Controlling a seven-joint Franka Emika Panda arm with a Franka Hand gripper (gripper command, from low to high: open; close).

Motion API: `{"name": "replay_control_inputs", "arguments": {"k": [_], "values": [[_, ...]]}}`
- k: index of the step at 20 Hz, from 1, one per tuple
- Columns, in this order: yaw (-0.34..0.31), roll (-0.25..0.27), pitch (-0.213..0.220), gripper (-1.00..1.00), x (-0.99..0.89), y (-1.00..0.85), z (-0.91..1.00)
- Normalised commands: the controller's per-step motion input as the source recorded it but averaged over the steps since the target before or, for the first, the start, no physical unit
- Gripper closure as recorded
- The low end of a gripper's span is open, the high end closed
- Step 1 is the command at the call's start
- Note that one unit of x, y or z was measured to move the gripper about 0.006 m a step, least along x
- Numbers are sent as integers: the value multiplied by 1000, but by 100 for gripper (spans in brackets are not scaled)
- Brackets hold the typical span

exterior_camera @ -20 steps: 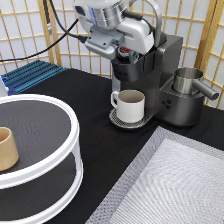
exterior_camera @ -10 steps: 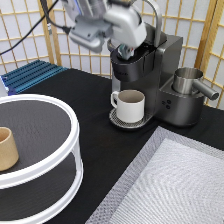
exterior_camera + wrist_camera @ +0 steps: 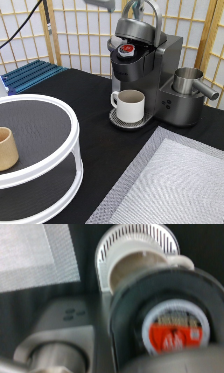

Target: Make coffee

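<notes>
The dark grey coffee machine (image 3: pixel 167 65) stands at the back of the table with its lid (image 3: pixel 136 29) raised. A red-topped pod (image 3: pixel 126 49) sits in the open holder, and the wrist view shows this pod (image 3: pixel 175 330) from close above. A white mug (image 3: pixel 131 105) stands on the round drip tray (image 3: pixel 116 120) under the spout. In the wrist view the mug (image 3: pixel 132 265) looks empty. My gripper is mostly out of the exterior view. Only bits of it show at the exterior view's top edge.
A metal pitcher (image 3: pixel 189 80) sits on the machine's side toward the exterior view's right. A white two-tier round rack (image 3: pixel 55 150) holds a tan cup (image 3: pixel 7 148) at the bottom left. A grey mat (image 3: pixel 172 185) lies at the bottom right. A blue rack (image 3: pixel 31 75) is at the back left.
The arm has risen from the machine's top and mostly left through the exterior view's top edge. The raised lid and the pod in the holder now show.
</notes>
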Motion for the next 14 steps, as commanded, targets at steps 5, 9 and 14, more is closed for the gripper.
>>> {"name": "replay_control_inputs", "arguments": {"k": [5, 9, 14], "values": [[-86, -207, 109, -100, 407, 370, -57], [-62, -89, 152, -100, 301, -22, -96], [10, -60, 91, -100, 70, -254, -85]]}}
